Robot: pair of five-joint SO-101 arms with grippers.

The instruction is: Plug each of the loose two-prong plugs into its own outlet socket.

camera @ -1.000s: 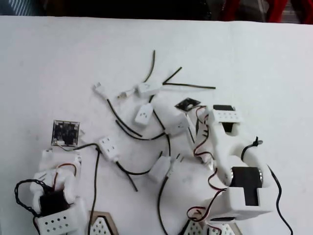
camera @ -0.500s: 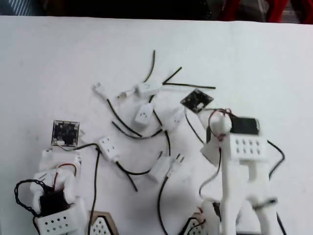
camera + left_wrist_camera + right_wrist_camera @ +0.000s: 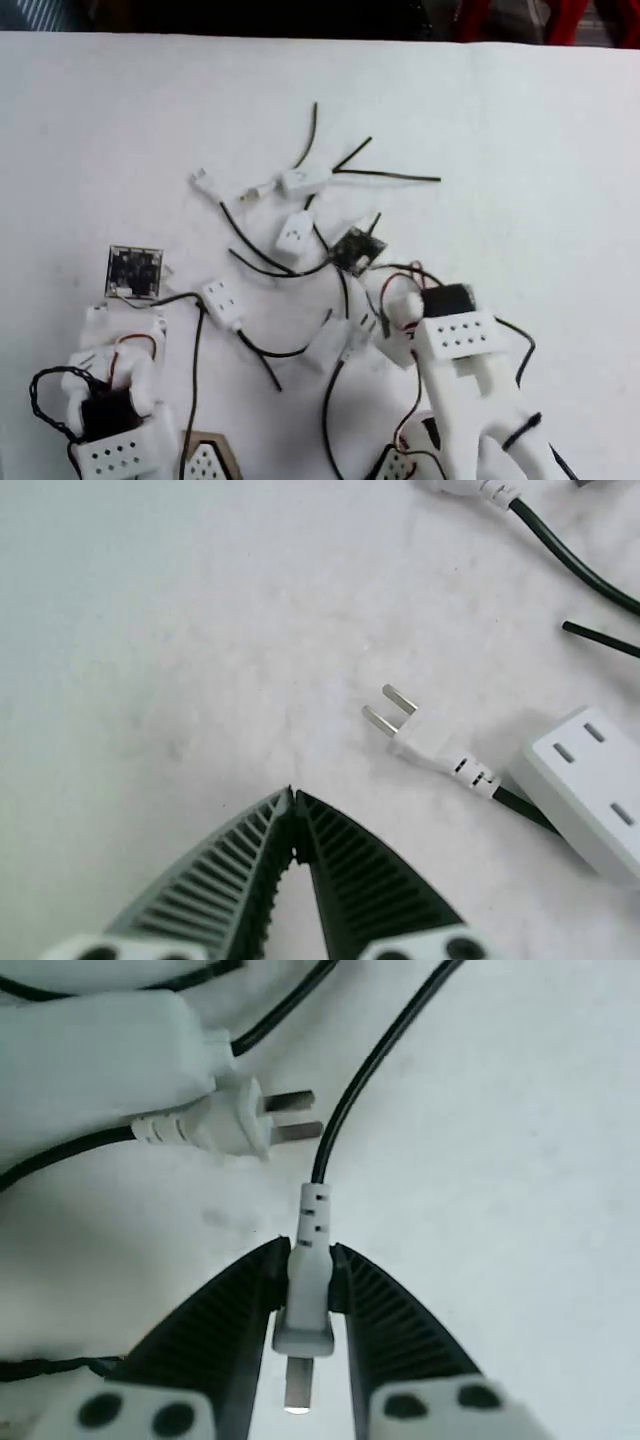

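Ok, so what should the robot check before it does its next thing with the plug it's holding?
1. Right gripper shut on the held plug: ok.
2. Prong sticking out clear of the grip: ok.
3. Prong aimed at a socket: not ok, it points back toward the wrist camera.
4. Held plug's cord free of tangles: cannot tell, it runs out of view.
5. Left gripper out of the way: ok, shut and empty.
6. Outlet with open slots available: ok.
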